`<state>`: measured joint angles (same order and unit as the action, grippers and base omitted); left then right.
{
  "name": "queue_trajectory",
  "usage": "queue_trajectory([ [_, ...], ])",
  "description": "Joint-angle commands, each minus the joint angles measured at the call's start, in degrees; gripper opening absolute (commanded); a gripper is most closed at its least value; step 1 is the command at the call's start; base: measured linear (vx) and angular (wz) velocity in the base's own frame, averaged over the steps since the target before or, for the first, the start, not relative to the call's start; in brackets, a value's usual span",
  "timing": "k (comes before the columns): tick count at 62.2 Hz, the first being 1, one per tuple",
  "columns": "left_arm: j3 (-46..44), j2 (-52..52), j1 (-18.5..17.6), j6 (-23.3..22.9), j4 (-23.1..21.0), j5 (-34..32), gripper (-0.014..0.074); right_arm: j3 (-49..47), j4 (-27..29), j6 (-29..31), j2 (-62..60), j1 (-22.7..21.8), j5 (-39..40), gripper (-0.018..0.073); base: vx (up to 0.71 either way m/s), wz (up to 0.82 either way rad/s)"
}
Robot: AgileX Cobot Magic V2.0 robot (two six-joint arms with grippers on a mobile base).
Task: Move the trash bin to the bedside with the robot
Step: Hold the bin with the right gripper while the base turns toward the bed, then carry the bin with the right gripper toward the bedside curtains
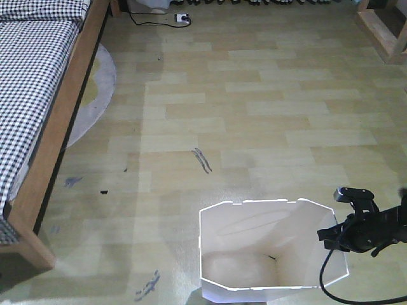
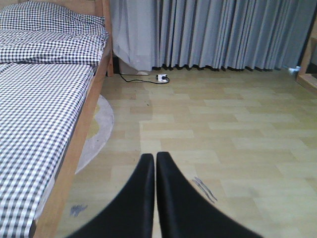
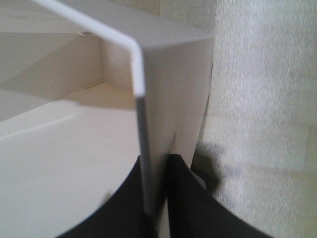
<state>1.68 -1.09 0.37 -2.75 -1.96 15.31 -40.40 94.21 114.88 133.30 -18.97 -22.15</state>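
The white trash bin [image 1: 254,254] is held above the floor at the bottom centre of the front view, with a faceted rim and a pale inside. My right gripper [image 1: 332,236] is shut on its right rim. In the right wrist view the rim [image 3: 141,114] passes between the two black fingers [image 3: 185,198], one inside and one outside the wall. The bed [image 1: 54,121] with its light brown frame and checked bedding runs along the left, well apart from the bin. It also shows in the left wrist view [image 2: 44,109]. My left gripper [image 2: 155,159] is shut and empty above the floor.
A round pale rug [image 1: 95,89] lies partly under the bed. A white power strip [image 1: 182,18] with a black cord lies at the back by grey curtains [image 2: 213,34]. Wooden furniture legs [image 1: 385,28] stand at the back right. A black cable [image 1: 331,283] trails from the right arm.
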Motion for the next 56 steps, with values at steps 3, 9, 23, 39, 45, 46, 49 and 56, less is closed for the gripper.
queue_trajectory([
  [3, 1.65, -0.56, -0.13, -0.46, -0.54, -4.22, -0.0006, -0.2, 0.15, 0.09, -3.63, -0.27, -10.99, -0.0006, 0.45, 0.08],
  [9, 1.65, -0.56, -0.13, -0.46, -0.54, -4.22, -0.0006, -0.2, 0.15, 0.09, -3.63, -0.27, -10.99, -0.0006, 0.46, 0.06],
  [23, 1.65, -0.56, -0.13, -0.46, -0.54, -4.22, -0.0006, -0.2, 0.15, 0.09, -3.63, -0.27, -10.99, -0.0006, 0.47, 0.03],
  [39, 1.65, -0.56, -0.13, -0.46, -0.54, -4.22, -0.0006, -0.2, 0.15, 0.09, -3.63, -0.27, -10.99, -0.0006, 0.47, -0.01],
  [45, 1.65, -0.56, -0.13, -0.46, -0.54, -4.22, -0.0006, -0.2, 0.15, 0.09, -3.63, -0.27, -10.99, -0.0006, 0.47, 0.01],
  [46, 1.65, -0.56, -0.13, -0.46, -0.54, -4.22, -0.0006, -0.2, 0.15, 0.09, -3.63, -0.27, -10.99, -0.0006, 0.47, 0.01],
  [49, 1.65, -0.56, -0.13, -0.46, -0.54, -4.22, -0.0006, -0.2, 0.15, 0.09, -3.63, -0.27, -10.99, -0.0006, 0.47, 0.02],
  [56, 1.65, -0.56, -0.13, -0.46, -0.54, -4.22, -0.0006, -0.2, 0.15, 0.09, -3.63, -0.27, -10.99, -0.0006, 0.47, 0.03],
])
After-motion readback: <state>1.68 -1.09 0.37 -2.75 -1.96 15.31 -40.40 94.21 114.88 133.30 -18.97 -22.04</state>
